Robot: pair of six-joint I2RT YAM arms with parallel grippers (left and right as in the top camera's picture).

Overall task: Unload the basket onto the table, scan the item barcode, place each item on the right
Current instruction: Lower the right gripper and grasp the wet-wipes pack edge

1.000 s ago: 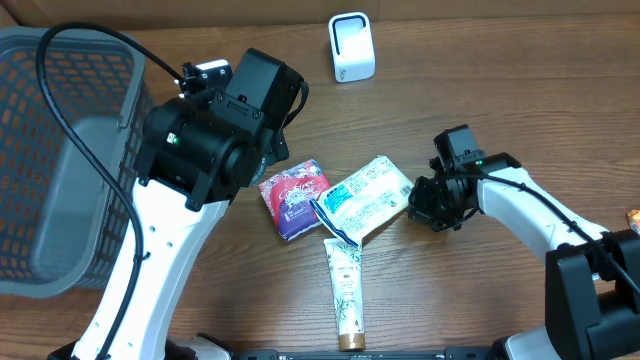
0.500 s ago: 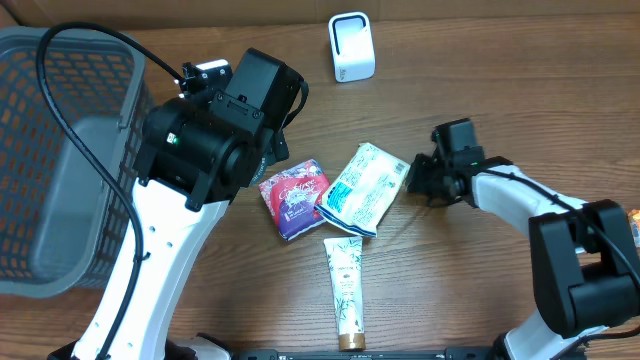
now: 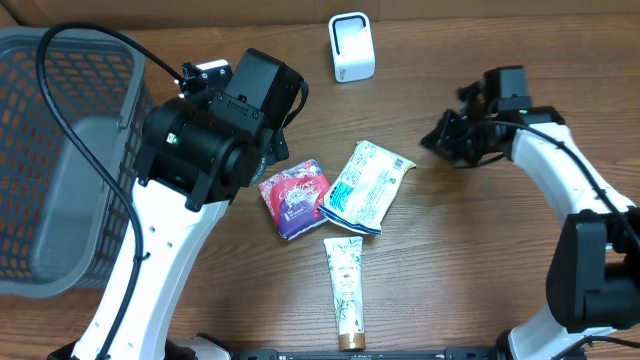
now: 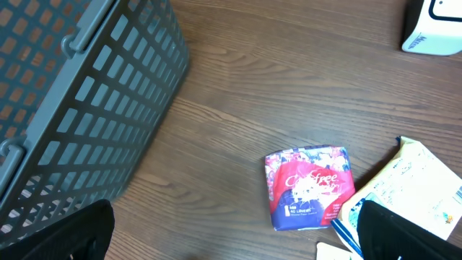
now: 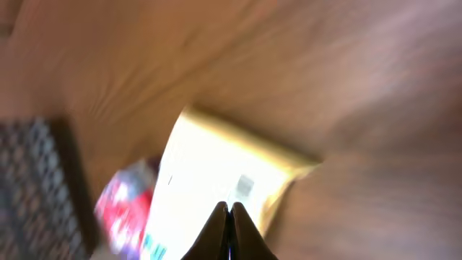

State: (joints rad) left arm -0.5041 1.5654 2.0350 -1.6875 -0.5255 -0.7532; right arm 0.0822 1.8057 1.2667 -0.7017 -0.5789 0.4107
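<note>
Looks down on a brown wooden surface. Takes in a grey lattice basket across the upper left, its wall slanting down to the surface. Catches the left hand spread wide, with dark fingers filling the two lower corners. Finds a red and purple packet lying flat right of centre, white script on its face. Shows a white and blue pouch just beside the packet at the right edge, partly hidden by the right finger. Clips a white device in the top right corner, well apart from both.
</note>
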